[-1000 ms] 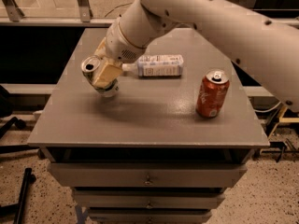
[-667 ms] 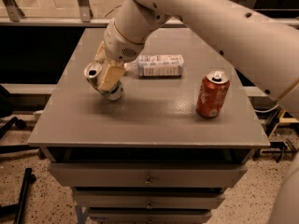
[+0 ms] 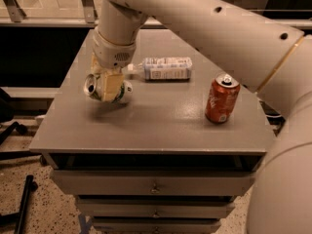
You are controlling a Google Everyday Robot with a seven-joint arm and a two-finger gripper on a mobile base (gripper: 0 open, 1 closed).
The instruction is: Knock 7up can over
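7up can [image 3: 92, 86] sits at the table's [image 3: 156, 130] left side, tipped far over, its silver top facing left and its base angled right. It looks close to lying flat, though whether it touches the tabletop cannot be told. The gripper [image 3: 110, 87] slants down from the arm onto the can's middle and appears to be pinching it, one beige finger [image 3: 112, 84] lying across the can's near side. By my reading, the tipping step is in hand and nearly done. The next move calls for letting the can down onto its side, then spreading the jaws and drawing up and away without rolling it off the left edge. The bottle [image 3: 163, 68] lies just behind and to the right; the cola can [image 3: 222, 99] stands well apart.
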